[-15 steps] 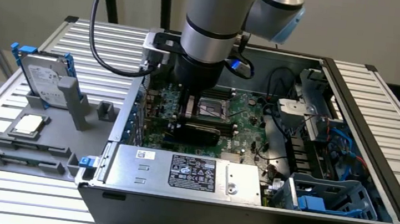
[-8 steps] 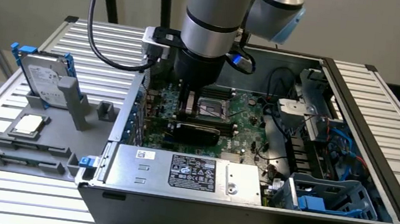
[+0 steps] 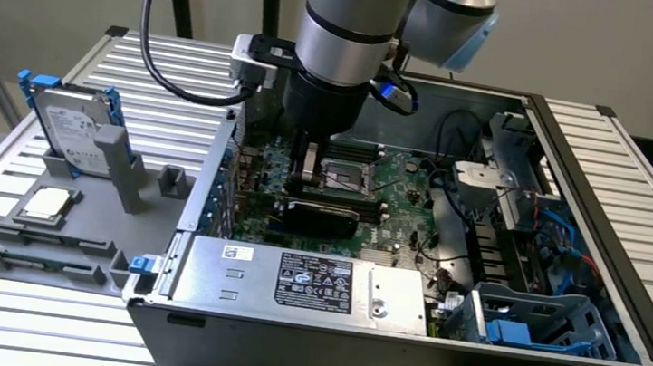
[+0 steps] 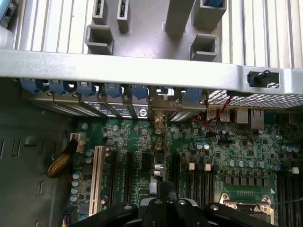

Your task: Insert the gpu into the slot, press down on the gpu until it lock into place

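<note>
Gripper (image 4: 165,211) fingers are closed together, tips pointing straight down into the open case (image 3: 609,267). The gpu (image 3: 318,217) lies directly beneath the tips; they do not pinch its upper edge; cannot tell whether they bear on it. Card stands on edge on the motherboard (image 3: 406,178), black face toward the silver power supply (image 3: 304,281). Long axis runs left to right across the exterior view. Seating depth in the slot not readable. Judgement: the relation that counts is vertical, tips over the card's top edge
</note>
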Available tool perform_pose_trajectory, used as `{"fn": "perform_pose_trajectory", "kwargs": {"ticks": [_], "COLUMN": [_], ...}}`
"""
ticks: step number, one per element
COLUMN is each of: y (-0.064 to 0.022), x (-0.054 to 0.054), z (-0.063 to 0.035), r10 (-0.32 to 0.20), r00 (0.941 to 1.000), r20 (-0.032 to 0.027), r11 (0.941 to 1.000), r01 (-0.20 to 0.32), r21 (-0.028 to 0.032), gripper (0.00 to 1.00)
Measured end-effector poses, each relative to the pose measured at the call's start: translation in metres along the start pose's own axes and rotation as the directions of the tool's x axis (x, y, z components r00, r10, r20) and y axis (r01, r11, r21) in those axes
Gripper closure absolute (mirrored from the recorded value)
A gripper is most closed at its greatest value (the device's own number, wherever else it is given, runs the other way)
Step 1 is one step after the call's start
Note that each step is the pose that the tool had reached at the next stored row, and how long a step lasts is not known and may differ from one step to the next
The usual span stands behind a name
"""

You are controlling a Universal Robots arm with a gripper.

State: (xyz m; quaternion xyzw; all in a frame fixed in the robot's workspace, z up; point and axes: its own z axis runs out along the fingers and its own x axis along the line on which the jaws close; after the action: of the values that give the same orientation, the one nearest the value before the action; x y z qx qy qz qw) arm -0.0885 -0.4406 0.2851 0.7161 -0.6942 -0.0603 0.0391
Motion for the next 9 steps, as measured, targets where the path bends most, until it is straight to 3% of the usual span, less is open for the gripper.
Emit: {"fn": "perform_pose_trajectory", "kwargs": {"ticks": [9], "y": [0.0006], "x": [-0.0001], "z": [0.0001], "r10": [-0.029], "r00": [0.9992], "r20": [-0.0264], "r11": [0.9960], "r01": [0.027], "r21": [-0.0857], "gripper": [0.89]}}
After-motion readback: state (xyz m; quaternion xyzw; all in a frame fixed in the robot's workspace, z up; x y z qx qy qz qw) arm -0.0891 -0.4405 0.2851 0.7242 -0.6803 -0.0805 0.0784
